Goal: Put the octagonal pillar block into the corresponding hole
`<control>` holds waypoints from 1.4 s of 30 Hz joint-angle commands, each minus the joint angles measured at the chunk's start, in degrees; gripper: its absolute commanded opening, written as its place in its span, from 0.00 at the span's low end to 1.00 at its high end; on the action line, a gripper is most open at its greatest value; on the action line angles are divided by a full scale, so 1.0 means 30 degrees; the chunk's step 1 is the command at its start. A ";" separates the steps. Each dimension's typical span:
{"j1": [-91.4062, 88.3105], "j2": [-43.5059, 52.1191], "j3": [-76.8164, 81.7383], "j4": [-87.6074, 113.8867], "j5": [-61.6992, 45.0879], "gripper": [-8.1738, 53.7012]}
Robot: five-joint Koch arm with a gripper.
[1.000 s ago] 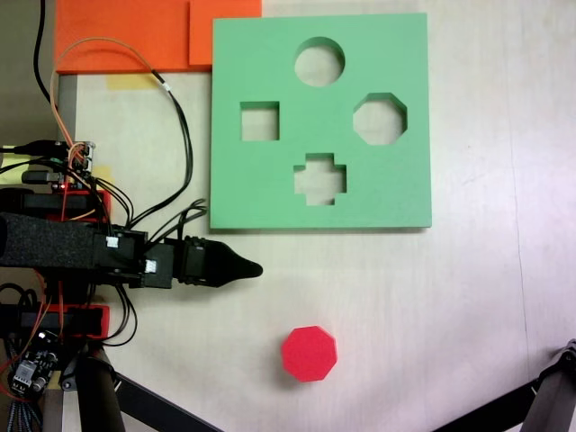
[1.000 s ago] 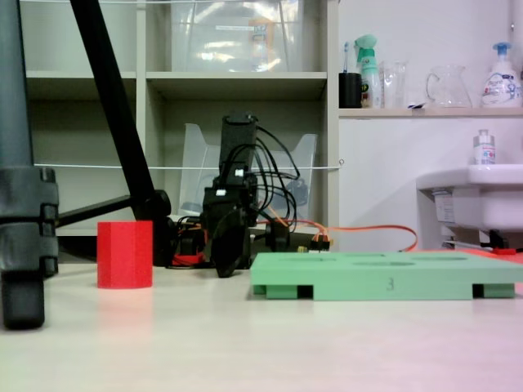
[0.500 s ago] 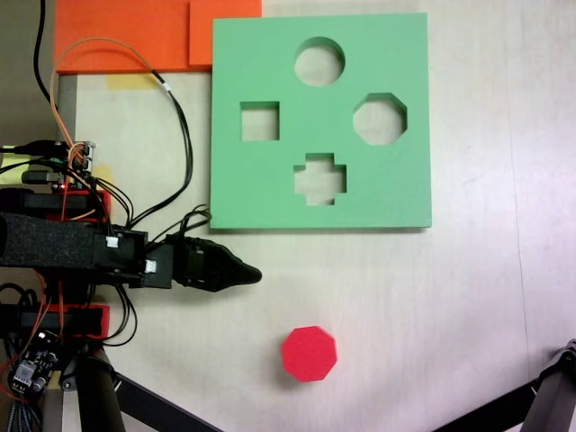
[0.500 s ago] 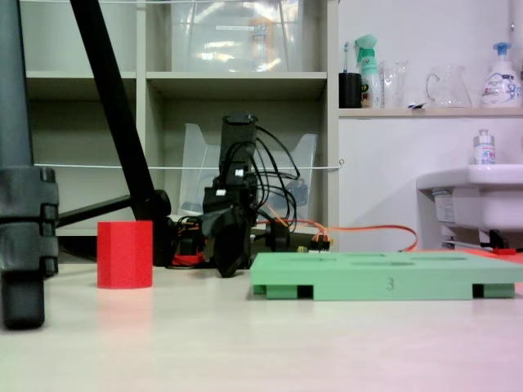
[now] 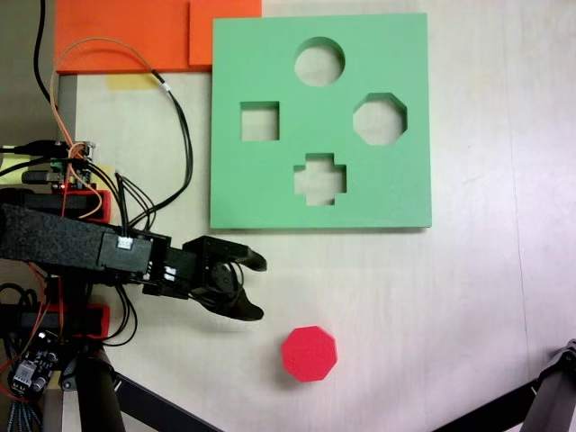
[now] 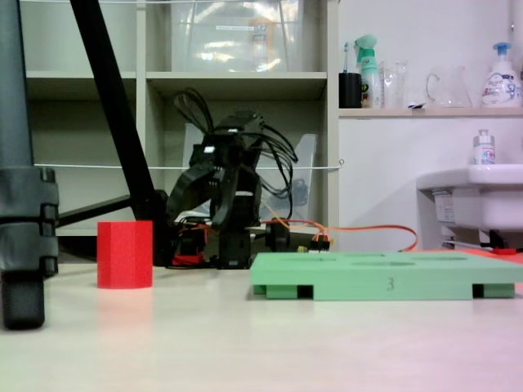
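Surface [image 5: 468, 297]: pale wood-look top, seen from above in one fixed view and from low at the side in the other.
Green foam board [image 5: 270, 45]: square, laid flat on the surface, upper middle of the top-down fixed view; round, square, cross and eight-sided cut-outs are seen in it.
Arm [image 5: 54, 238]: black, stretched from the left edge toward the right in the top-down fixed view; wires are trailed behind it.
Gripper [image 5: 258, 286]: jaws partly open, nothing held between them; raised off the surface in the side fixed view [image 6: 196, 184].
Corresponding hole [image 5: 379, 119]: eight-sided cut-out, right side of the board, empty.
Octagonal pillar block [image 5: 309, 353]: bright red, stood upright on the surface, below the board and well apart from it, near the gripper's lower jaw but not touched; seen left of the arm in the side fixed view [image 6: 124, 254].
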 commanded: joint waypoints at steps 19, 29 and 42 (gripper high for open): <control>0.0029 -0.8145 -1.9834 1.4443 0.6387 0.59; 0.1377 -1.1514 -2.2061 1.7080 0.7852 0.87; 0.3457 -1.6172 -2.4492 1.8867 -0.3076 0.86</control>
